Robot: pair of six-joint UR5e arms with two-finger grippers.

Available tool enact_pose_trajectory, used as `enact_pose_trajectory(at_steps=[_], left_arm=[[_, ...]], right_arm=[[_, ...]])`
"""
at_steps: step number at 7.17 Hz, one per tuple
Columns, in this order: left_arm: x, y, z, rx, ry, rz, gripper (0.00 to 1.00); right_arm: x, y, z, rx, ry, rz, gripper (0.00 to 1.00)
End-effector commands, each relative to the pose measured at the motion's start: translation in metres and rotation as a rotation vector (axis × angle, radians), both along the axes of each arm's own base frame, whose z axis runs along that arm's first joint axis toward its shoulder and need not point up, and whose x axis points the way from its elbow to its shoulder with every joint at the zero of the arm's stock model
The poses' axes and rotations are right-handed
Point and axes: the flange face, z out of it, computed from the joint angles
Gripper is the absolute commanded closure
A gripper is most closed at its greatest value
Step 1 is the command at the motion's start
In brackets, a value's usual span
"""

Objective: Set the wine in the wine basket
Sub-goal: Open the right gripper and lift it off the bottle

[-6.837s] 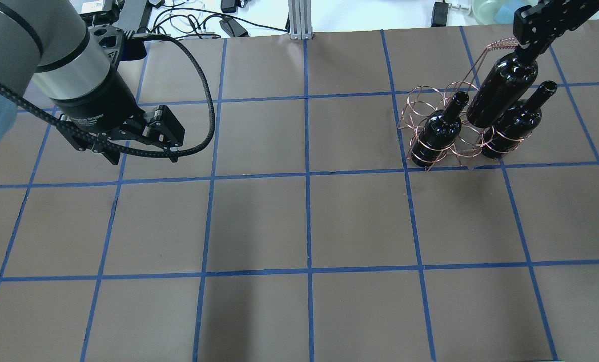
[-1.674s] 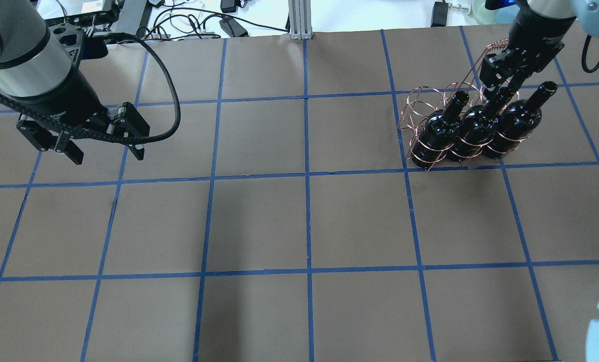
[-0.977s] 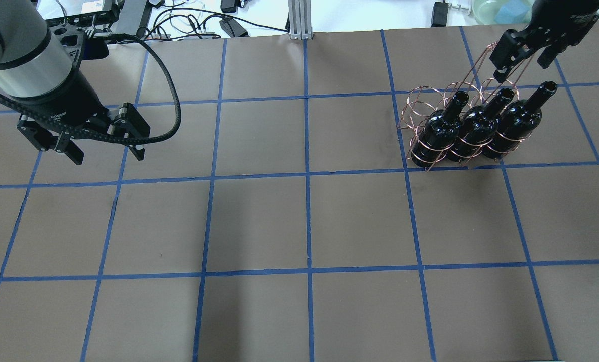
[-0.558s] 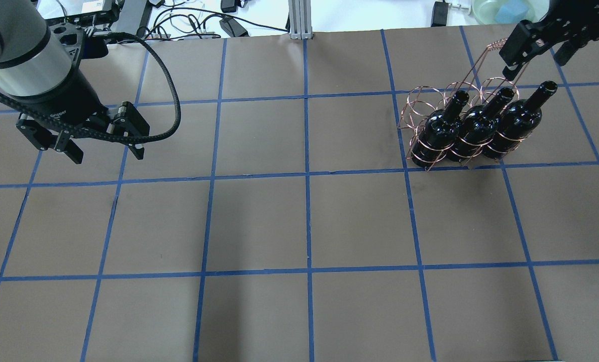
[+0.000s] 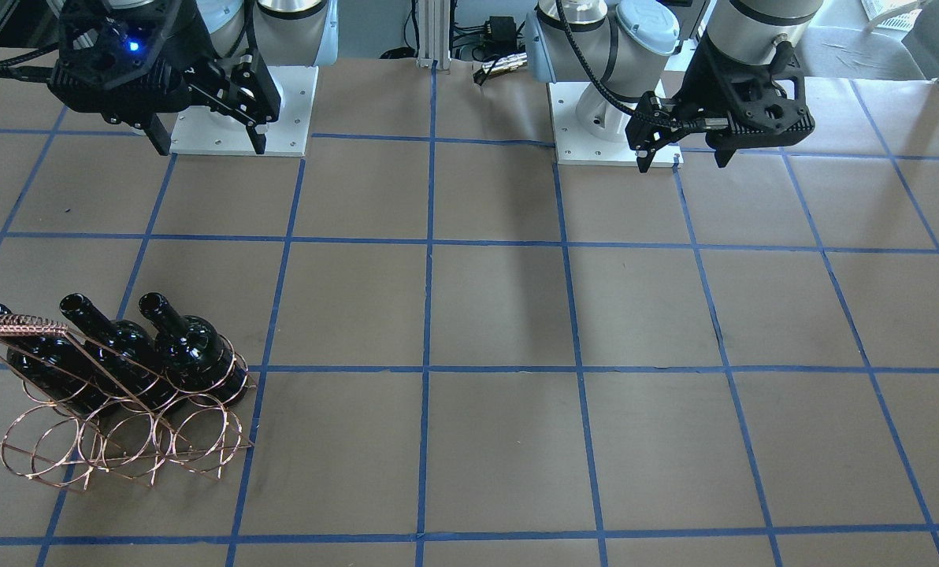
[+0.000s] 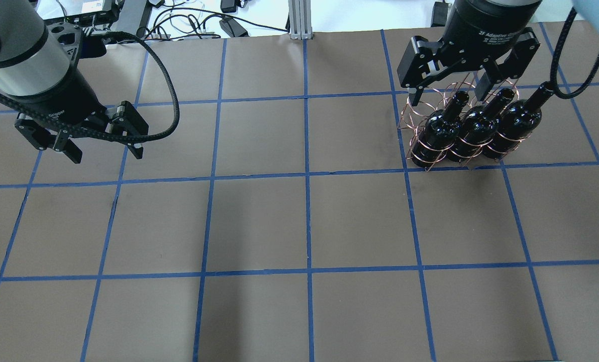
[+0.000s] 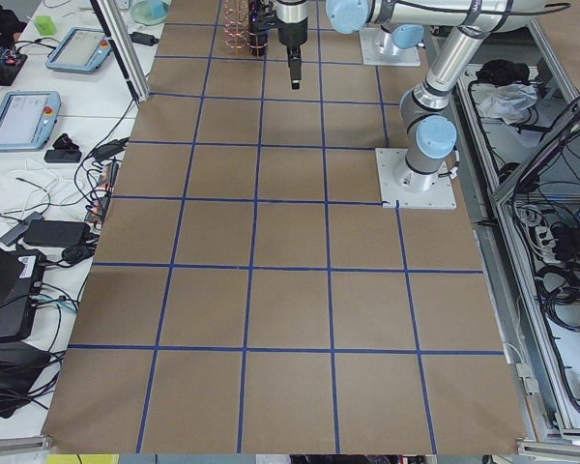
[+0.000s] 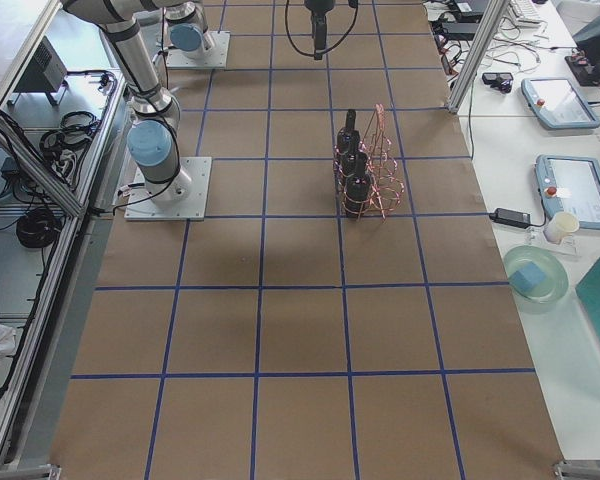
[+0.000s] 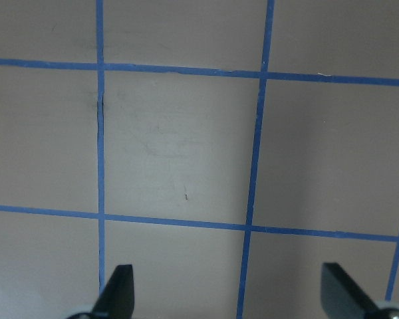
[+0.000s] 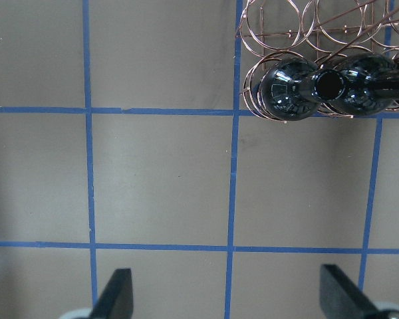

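Black right claw (image 6: 446,94) wide open, empty, pointing down, raised near wine basket (image 6: 414,108) holding wine (image 6: 473,131) mid-row. Left claw (image 6: 106,155) likewise open, empty. Brown-paper desk (image 6: 259,221), blue tape grid (image 6: 307,173).

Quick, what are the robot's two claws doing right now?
Left gripper: open, holding nothing.
Right gripper: open, holding nothing.

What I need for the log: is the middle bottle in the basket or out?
In: the middle bottle lies tilted within the rings of the basket.
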Motion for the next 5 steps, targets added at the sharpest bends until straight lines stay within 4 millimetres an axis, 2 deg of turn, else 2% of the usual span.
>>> enact_pose_trajectory(at_steps=[1,2,5], left_arm=[[0.001,-0.001,-0.001,-0.002,0.003,0.002,0.00],[0.000,-0.003,-0.003,0.000,0.005,-0.001,0.00],[-0.001,-0.003,-0.004,-0.001,0.011,0.001,0.00]], right_arm=[[-0.016,-0.005,-0.008,0.010,-0.001,-0.016,0.00],[-0.015,-0.002,-0.025,0.048,0.002,-0.021,0.00],[-0.017,0.000,-0.030,0.054,0.001,-0.012,0.00]])
